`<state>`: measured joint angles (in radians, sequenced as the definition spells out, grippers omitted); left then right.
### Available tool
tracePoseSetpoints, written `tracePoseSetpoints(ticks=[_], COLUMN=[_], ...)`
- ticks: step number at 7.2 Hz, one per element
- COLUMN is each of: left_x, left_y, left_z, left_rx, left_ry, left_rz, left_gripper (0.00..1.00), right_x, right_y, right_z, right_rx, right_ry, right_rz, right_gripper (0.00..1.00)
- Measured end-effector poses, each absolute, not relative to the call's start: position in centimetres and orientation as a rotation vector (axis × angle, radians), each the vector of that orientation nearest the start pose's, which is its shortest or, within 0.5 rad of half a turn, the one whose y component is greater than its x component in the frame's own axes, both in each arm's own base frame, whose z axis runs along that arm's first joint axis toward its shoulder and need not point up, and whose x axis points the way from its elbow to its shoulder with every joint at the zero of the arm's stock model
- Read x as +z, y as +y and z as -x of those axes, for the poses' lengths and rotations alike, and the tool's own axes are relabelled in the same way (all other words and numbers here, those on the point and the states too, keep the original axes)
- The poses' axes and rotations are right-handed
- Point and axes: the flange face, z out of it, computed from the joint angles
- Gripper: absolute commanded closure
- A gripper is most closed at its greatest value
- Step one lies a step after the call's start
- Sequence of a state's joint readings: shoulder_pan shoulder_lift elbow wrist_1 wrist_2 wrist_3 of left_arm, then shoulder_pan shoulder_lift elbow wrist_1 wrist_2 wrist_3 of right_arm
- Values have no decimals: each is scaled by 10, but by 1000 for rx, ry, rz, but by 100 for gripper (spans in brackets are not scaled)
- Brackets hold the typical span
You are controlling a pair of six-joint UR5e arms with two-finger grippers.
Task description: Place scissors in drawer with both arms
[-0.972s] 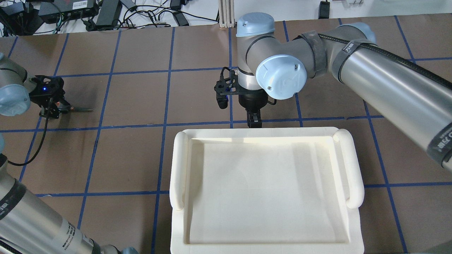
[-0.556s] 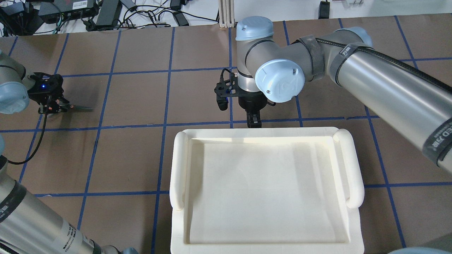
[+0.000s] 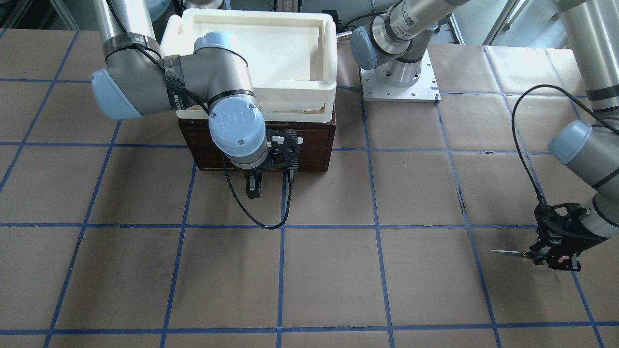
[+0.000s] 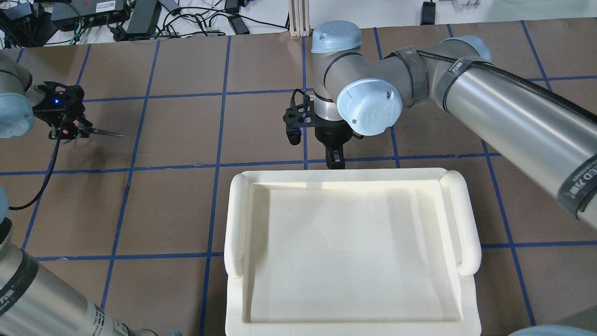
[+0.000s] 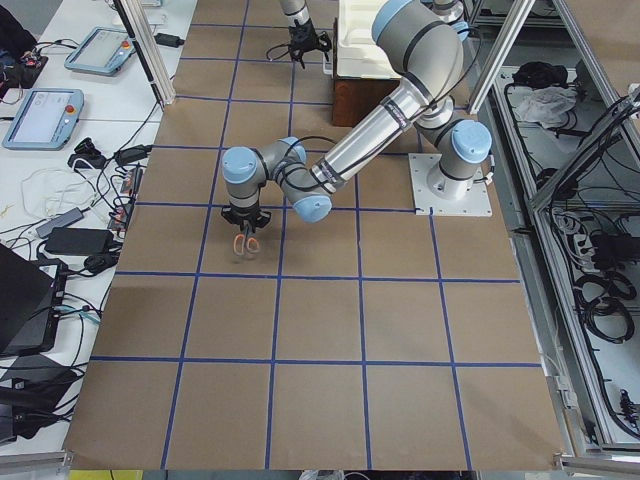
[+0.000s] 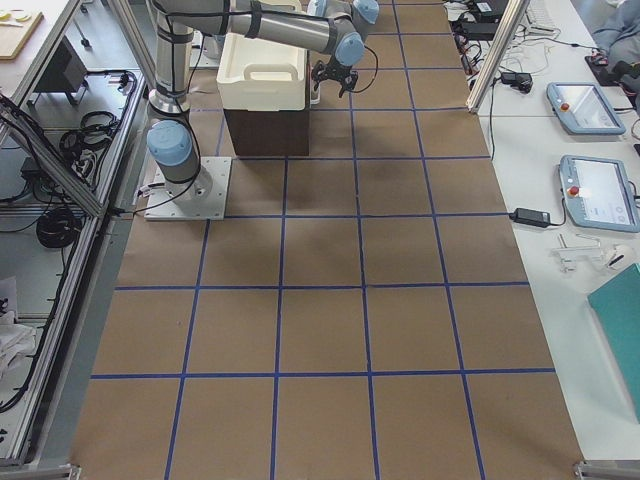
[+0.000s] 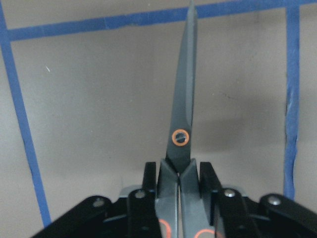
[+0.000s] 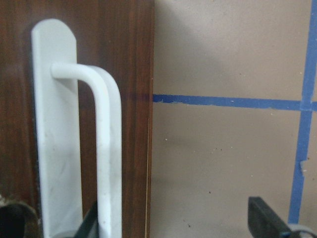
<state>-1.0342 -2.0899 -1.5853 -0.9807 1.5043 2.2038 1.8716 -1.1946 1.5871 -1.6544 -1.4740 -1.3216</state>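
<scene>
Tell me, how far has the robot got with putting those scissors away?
Done: the left end effector has the scissors clamped by the handles, blades shut. In hand: the right end effector sits open at the white handle of the drawer, not yet gripping it. Left: pull open the drawer, which looks shut, carry the scissors over and drop them in.

Scissors [image 7: 181, 114] handle loops cut off; drawer [image 3: 316, 145] front partly hidden.
</scene>
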Motion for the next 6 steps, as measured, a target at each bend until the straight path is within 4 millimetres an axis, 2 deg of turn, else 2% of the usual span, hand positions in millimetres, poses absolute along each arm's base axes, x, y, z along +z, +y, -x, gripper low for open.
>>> tracePoseSetpoints(ticks=[4,6], left_x=[311,337], left_y=[-612,-605], left_z=[-177,-160], left_rx=[133,126], left_ry=[-2118,-2135], left_rz=[2258,2232], left_gripper=[100,100], right_x=[284,293], right_y=[-526,-546], right_z=[-305,-307], right_rx=[299,278], right_ry=[2021,2035], right_rz=[2079,2088], right_gripper=[0,0])
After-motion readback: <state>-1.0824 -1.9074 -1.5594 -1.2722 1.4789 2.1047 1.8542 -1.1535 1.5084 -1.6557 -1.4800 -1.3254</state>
